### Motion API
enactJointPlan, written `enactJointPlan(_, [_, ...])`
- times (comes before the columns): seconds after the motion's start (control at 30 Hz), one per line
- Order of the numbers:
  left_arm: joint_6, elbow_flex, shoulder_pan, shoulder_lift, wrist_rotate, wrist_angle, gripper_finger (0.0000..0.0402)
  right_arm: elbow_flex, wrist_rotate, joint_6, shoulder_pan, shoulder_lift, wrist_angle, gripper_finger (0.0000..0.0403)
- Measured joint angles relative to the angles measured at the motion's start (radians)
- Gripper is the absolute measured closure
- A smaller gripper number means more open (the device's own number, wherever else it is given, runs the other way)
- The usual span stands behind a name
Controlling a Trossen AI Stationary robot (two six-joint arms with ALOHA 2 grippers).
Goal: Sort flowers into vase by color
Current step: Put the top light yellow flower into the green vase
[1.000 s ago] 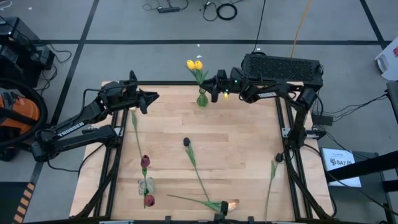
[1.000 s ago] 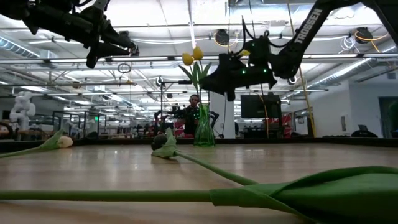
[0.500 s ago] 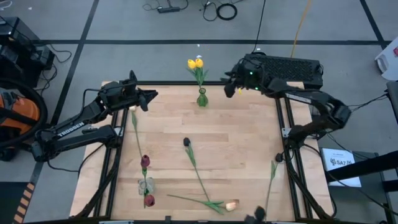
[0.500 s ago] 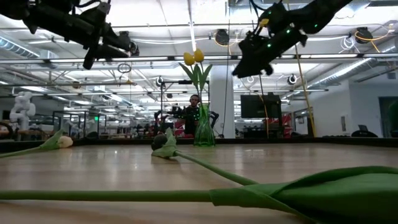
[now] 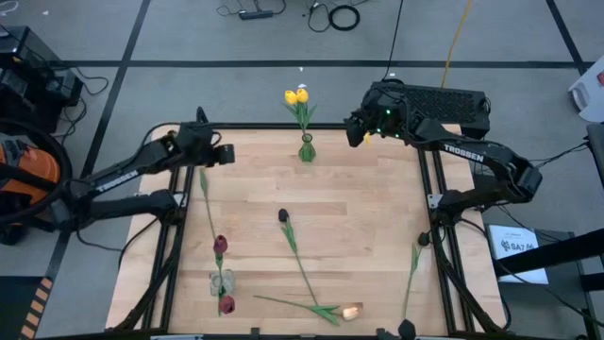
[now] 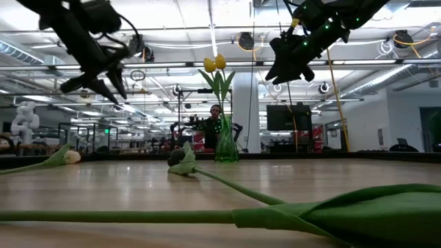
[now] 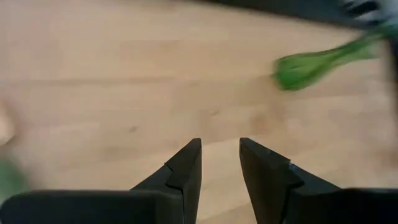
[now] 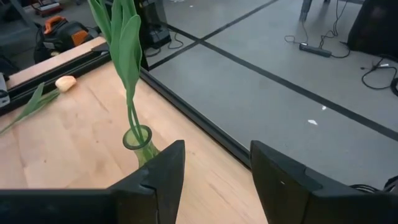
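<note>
A green vase [image 5: 307,149] stands at the table's far edge with two yellow tulips [image 5: 295,96] upright in it. My right gripper [image 5: 351,132] hangs open in the air to the vase's right, its fingers [image 8: 163,168] apart and nothing between them. My left gripper [image 5: 226,154] hovers open over the far left corner, tipped down at the wood [image 7: 219,165]. Flat on the table lie a near-black tulip [image 5: 282,215], two dark red ones [image 5: 220,246] [image 5: 226,304], a peach one [image 5: 351,310] near the front edge and another peach one [image 8: 65,83] by the left rail.
Another near-black tulip lies near the table's right edge. A pale clear thing [image 5: 219,281] sits between the two red tulips. Black rails [image 5: 436,189] frame the table. The middle right of the wood [image 5: 368,217] is bare.
My right gripper has drawn back from the tulips in the vase, up and toward the table's right far corner; the tulips stay standing in the vase. My left gripper has tipped down toward the table and rolled, sinking a little.
</note>
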Motion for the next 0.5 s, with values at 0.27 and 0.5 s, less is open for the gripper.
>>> enactJointPlan(0.27, [-0.066,0.094,0.076,0.271,-0.02,-0.421,0.0286,0.0,0.0,0.0,0.0,0.0,0.001,0.0229])
enactJointPlan(0.5, [-0.068,0.065,0.118,0.426,-0.032,-0.524,0.0286,0.0,0.0,-0.008,0.0,0.0,-0.001,0.0229])
